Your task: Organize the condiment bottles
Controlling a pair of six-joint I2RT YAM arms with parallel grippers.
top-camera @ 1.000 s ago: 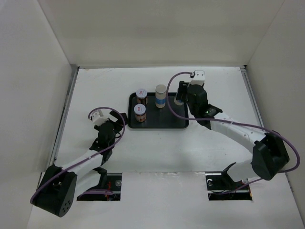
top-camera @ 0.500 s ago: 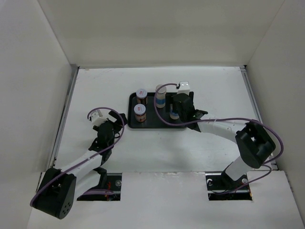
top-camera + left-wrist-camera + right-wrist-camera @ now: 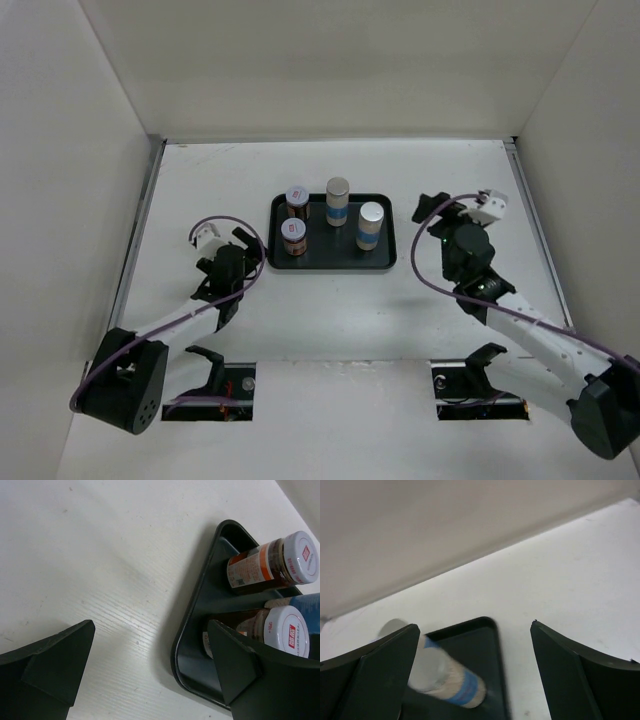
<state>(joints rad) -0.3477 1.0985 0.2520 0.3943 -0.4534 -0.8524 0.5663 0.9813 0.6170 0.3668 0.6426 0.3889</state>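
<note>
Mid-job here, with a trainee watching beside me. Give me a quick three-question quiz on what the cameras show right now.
1. Count: how many bottles stand in the black tray?
2. True or false: the right gripper is holding something.
3. Pick one: which things lie closest to the left gripper?
A. the brown jars with white lids
B. the pale ones with silvery caps
C. nothing, as the tray is out of its camera's view

Key
1. Four, and none is on the bare table.
2. False. Its fingers are apart with nothing between them.
3. A
</note>
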